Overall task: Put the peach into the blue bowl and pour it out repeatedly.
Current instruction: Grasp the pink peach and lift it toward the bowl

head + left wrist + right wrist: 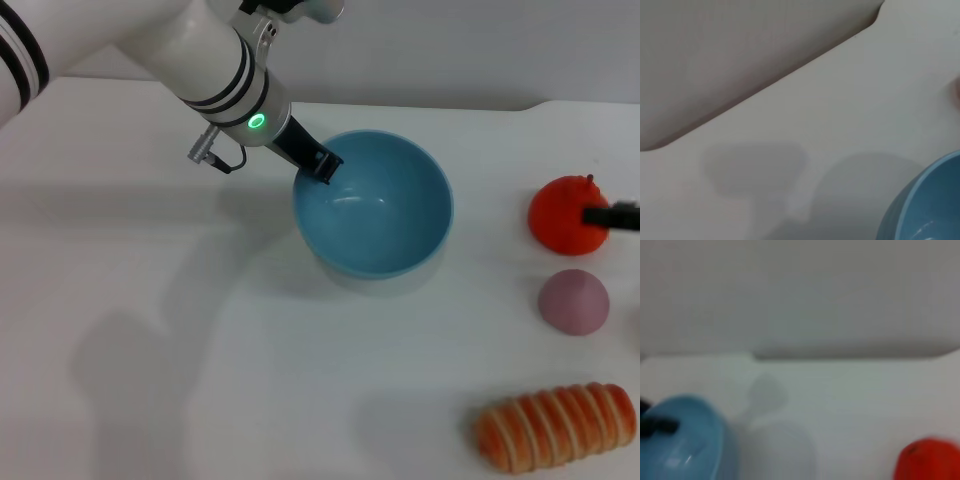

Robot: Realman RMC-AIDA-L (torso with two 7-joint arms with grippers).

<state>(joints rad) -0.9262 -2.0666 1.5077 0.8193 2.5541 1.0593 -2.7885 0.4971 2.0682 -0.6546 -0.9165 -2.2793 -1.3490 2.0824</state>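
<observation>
Left tool (pixel 322 163): its dark fingers sit at the far-left rim of the blue bowl (pixel 385 215), one finger tip showing just over the rim's inner edge. The fingers look clamped on the rim, gripping the bowl wall between them. The white left arm comes in from the upper left of the head view, with a green light lit on the wrist ring behind the tool.

Blue bowl: one only, round and glossy, lifted slightly and tilted so that its inside faces the viewer; nothing lies inside it. Its shadow falls on the white desk (pixel 150 350) beneath it. The left wrist view shows part of the bowl's rim (pixel 925 205) against the desk surface.

Right tool (pixel 622 216): only a dark tip enters at the right edge of the head view, overlapping the orange-red fruit (pixel 568 215). Whether it is parted or pressed together cannot be told.

Peach (pixel 574 301): one, pale pink-mauve, resting on the desk well to the right of the bowl and just in front of the orange-red fruit. It is free of both tools.

Other items, counted: one orange-red fruit with a short stem, also seen in the right wrist view (pixel 930 460); one orange striped bread roll (pixel 555 427) lying at the front right of the desk, nearer than the peach.
</observation>
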